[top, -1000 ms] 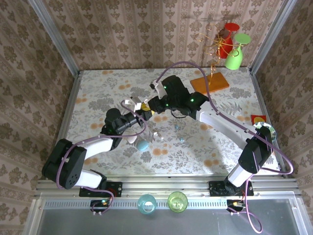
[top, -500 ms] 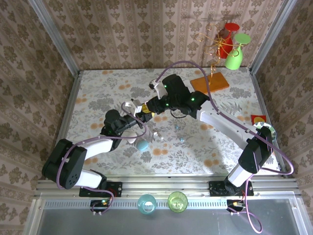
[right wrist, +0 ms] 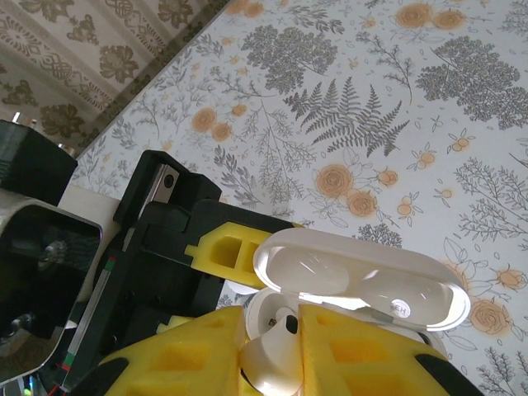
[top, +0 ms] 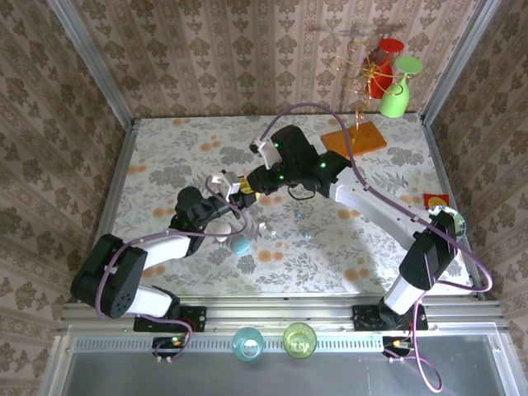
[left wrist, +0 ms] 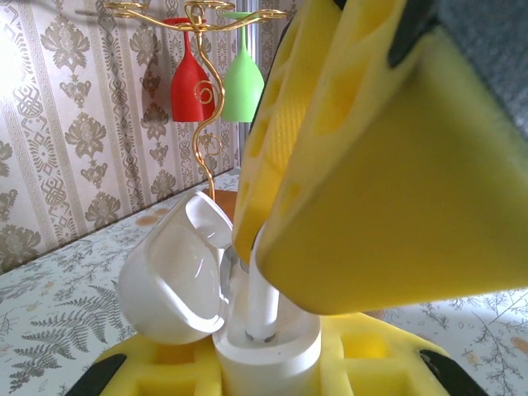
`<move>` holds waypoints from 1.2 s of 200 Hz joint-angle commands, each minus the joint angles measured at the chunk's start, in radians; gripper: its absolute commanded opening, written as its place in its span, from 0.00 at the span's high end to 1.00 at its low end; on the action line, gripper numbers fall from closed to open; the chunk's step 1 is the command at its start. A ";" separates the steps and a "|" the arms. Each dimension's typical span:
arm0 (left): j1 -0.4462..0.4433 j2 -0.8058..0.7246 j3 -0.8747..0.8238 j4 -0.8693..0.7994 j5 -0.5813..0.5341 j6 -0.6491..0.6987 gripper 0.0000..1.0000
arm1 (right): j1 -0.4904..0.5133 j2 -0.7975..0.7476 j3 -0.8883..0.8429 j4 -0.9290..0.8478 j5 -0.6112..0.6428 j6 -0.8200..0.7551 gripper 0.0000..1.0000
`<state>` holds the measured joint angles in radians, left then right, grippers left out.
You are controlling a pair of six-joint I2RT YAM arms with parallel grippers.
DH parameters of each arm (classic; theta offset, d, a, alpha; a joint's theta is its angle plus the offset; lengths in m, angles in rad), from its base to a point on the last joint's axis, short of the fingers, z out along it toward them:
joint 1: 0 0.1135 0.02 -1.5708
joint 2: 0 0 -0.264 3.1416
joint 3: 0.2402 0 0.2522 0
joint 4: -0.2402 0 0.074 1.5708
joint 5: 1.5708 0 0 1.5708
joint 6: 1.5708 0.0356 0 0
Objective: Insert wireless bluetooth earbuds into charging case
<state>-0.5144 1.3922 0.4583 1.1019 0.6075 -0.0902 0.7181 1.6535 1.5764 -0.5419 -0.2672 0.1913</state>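
My left gripper (left wrist: 268, 370) is shut on the body of a white charging case (left wrist: 268, 355). The case's lid (left wrist: 173, 272) is swung open to the left. My right gripper (right wrist: 276, 367) is shut on a white earbud (right wrist: 276, 363) between its yellow pads (right wrist: 371, 355). The earbud's stem (left wrist: 264, 301) points down into a well of the open case. In the top view the two grippers, left (top: 224, 191) and right (top: 250, 183), meet above mid-table. Another white earbud (top: 264, 227) and a teal earbud (top: 306, 235) lie on the table near a blue oval case (top: 240, 245).
An orange card (top: 355, 139) and a gold stand with a red glass (top: 381, 78) and a green glass (top: 396, 95) stand at the back right. A red tag (top: 435, 200) lies by the right edge. Two cups (top: 247, 341) sit below the near rail.
Both grippers have edged slightly to the left together. Each keeps its hold, and the earbud stays over the open case.
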 commanded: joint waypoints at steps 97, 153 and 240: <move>0.004 0.004 0.000 0.101 0.108 0.032 1.00 | 0.017 0.060 0.079 -0.116 0.033 -0.042 0.70; 0.007 0.007 0.002 0.101 0.099 0.016 1.00 | 0.023 0.009 0.069 -0.083 0.109 -0.043 0.56; 0.013 0.010 0.008 0.107 0.110 0.003 1.00 | 0.017 -0.148 -0.085 0.097 0.118 -0.027 0.50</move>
<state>-0.5079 1.4052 0.4538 1.1576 0.6857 -0.0677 0.7444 1.5452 1.5204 -0.5114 -0.1696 0.1596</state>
